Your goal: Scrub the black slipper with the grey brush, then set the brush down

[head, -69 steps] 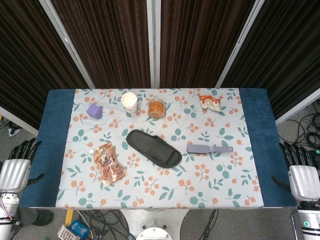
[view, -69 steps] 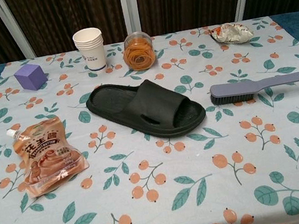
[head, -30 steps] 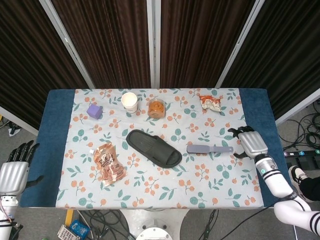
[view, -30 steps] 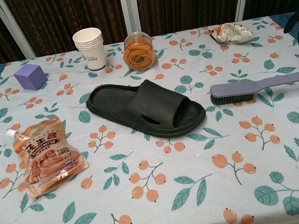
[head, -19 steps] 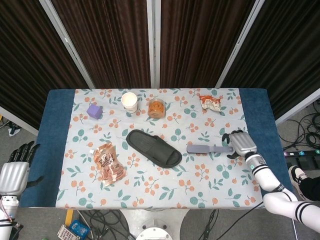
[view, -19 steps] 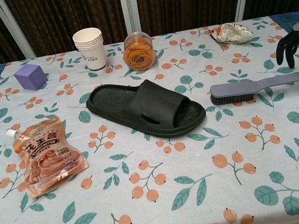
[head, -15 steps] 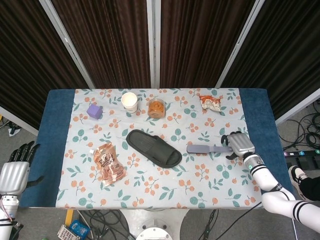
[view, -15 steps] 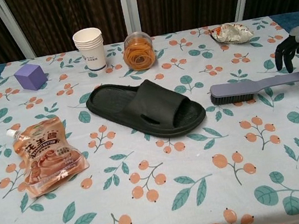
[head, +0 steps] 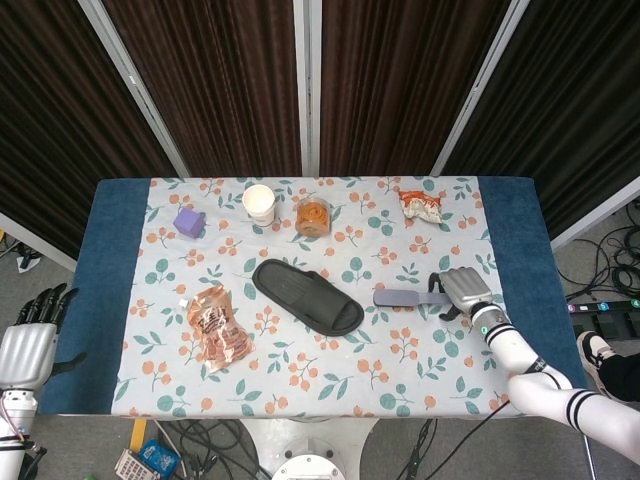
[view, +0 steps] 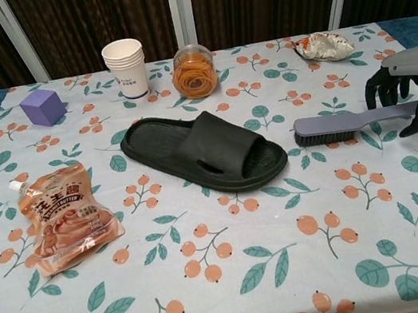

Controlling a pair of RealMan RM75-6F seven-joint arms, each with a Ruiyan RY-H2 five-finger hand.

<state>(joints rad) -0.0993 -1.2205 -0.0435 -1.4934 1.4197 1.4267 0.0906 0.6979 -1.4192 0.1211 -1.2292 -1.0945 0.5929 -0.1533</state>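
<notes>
While my right hand arches over the far end of the grey brush's handle, its fingers hang on one side and the thumb on the other, apart and not yet closed on it, so it holds nothing. That brush lies flat on the flowered tablecloth, bristle end toward the black slipper, which sits just beside it at the middle of the table, sole down. Beyond the slipper stand a stack of paper cups and a clear tub, with a purple cube and an orange pouch off to my left. My left hand hangs off the table's edge, fingers spread, empty.
</notes>
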